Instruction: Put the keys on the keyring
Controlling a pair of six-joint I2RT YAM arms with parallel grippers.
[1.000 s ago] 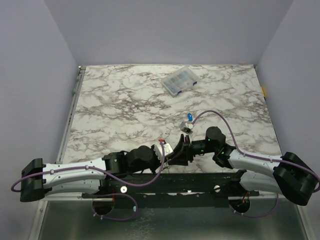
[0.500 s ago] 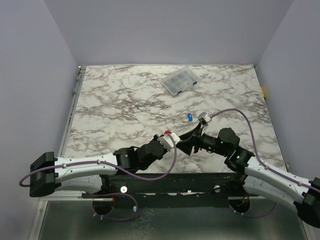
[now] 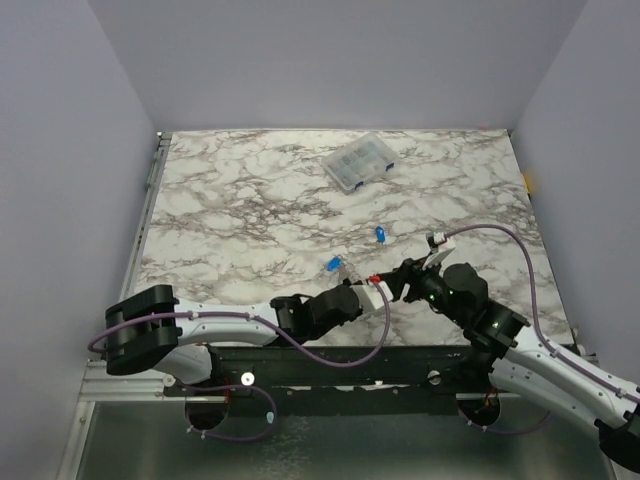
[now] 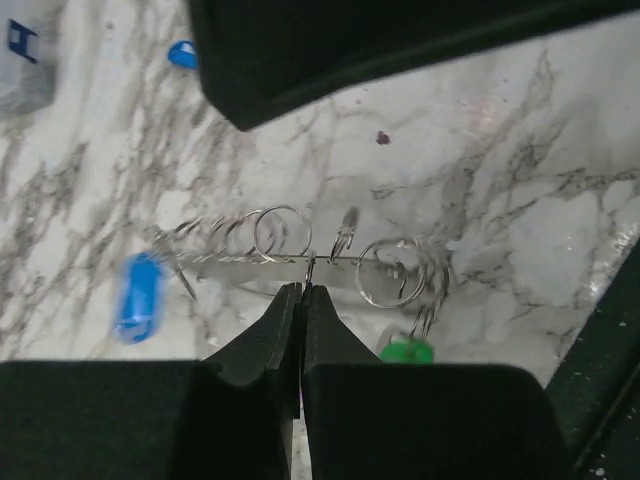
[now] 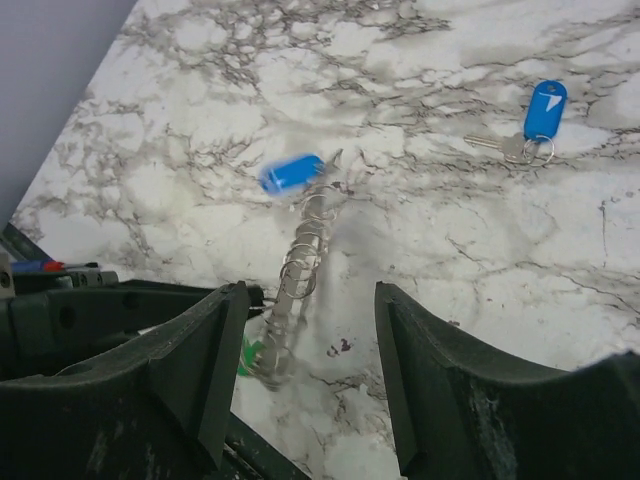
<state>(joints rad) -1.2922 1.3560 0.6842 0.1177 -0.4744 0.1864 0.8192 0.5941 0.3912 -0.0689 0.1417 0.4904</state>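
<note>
While your left claw [image 4: 302, 290] clamps the keyring [image 4: 300, 260] over the near desk [image 5: 450, 250], blue key [image 4: 138, 297] and green key [image 4: 405, 350] seemingly threaded, the other blue key [image 5: 545, 108], lying farther off, awaits your gaping, empty right claw [image 5: 310, 300].

Three keys [image 4: 138, 295], one keyring [image 4: 250, 260], one box [image 3: 357, 161]

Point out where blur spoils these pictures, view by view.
Left wrist: the keyring is ghosted into several rings and the blue key beside it smears. Right wrist: that bunch blurs too, while the loose blue key is crisp. Top: sharp and evenly lit, no glare.
</note>
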